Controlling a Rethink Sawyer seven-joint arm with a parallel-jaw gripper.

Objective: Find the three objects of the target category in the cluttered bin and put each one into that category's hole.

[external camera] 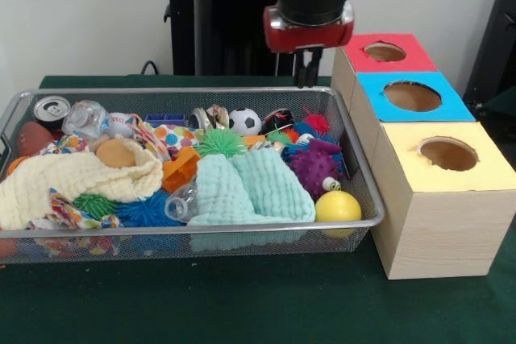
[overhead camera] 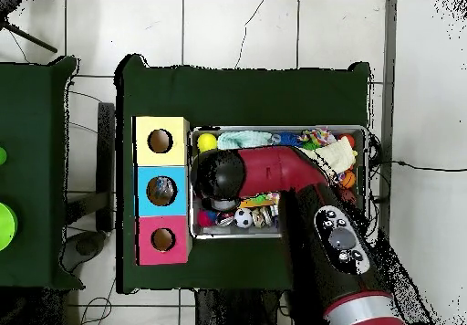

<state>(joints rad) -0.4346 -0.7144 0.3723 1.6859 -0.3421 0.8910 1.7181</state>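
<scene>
The wire mesh bin sits on the green table, full of toys and cloths; its rim also shows in the overhead view. One clear wrinkly bottle lies at the bin's far left beside the can. A second clear bottle lies near the front, between a blue spiky ball and the mint cloth. I see a third bottle in the blue-topped box. My gripper hangs empty above the bin's far right rim, next to the red-topped box. In the overhead view the arm's head hides it.
Three wooden boxes with holes stand right of the bin: red top, blue top, yellow top. The bin also holds a silver can, a soccer ball, a yellow ball, a cream cloth and a mint cloth.
</scene>
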